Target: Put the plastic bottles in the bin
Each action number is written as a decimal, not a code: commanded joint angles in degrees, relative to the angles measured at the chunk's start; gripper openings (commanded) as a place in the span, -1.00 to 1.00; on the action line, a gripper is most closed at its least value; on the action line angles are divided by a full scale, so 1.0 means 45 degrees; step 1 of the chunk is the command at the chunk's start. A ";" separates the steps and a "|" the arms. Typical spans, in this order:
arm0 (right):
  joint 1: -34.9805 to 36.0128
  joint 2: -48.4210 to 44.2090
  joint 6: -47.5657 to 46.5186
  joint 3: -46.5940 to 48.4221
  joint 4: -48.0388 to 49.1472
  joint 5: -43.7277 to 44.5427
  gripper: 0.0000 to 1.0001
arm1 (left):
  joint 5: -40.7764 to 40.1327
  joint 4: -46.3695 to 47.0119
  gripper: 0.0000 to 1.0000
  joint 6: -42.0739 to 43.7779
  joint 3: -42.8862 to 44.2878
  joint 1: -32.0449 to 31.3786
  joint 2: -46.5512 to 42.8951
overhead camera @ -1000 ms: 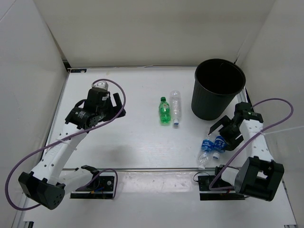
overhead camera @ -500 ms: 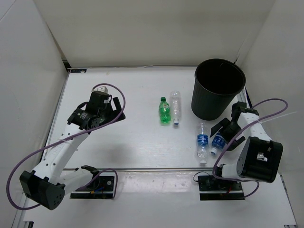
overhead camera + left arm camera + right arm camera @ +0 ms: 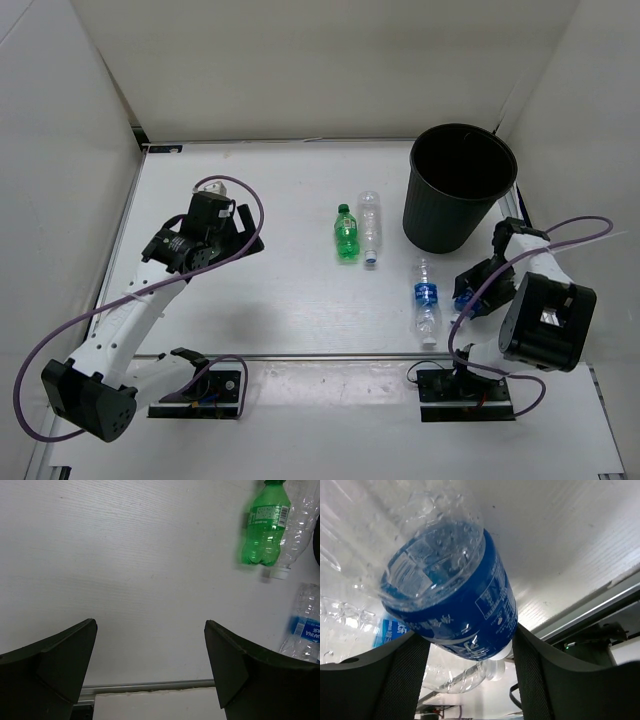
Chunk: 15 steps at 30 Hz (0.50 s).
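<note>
1. At the near right of the table (image 3: 260, 300), the right gripper (image 3: 468, 632) has its two fingers pressed against opposite sides of a blue-labelled bottle (image 3: 450, 590). The jaws are about half closed, and the bottle fills the gap between them.
2. From above, that bottle (image 3: 462, 297) shows only as a patch of blue under the right gripper (image 3: 468, 292). I cannot tell whether it is off the surface.
3. Just to its left, a second blue-labelled bottle (image 3: 426, 298) lies flat on the table, apart from the fingers, with its length running near to far.
4. Just beyond the gripper stands the bin (image 3: 440, 220), upright at the far right, its mouth open.
5. Towards the middle of the table, a green bottle (image 3: 346, 234) and a plain clear bottle (image 3: 371, 226) lie side by side, touching or nearly so, with the green one on the left.
6. Over on the left side, the left gripper (image 3: 149, 630) hangs above bare table with its jaws spread wide and nothing between them, well apart from every bottle.
</note>
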 commanded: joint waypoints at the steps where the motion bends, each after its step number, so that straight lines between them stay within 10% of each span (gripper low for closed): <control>1: -0.0099 -0.0683 0.0489 0.0694 -0.1070 0.0086 -0.02 | -0.0206 -0.0180 1.00 -0.0147 -0.0144 0.0047 0.0020; 15: -0.0236 -0.5843 0.1037 0.7895 -0.5977 -0.2960 -0.42 | 0.0321 -0.0160 1.00 -0.0577 -0.0144 0.0047 0.0822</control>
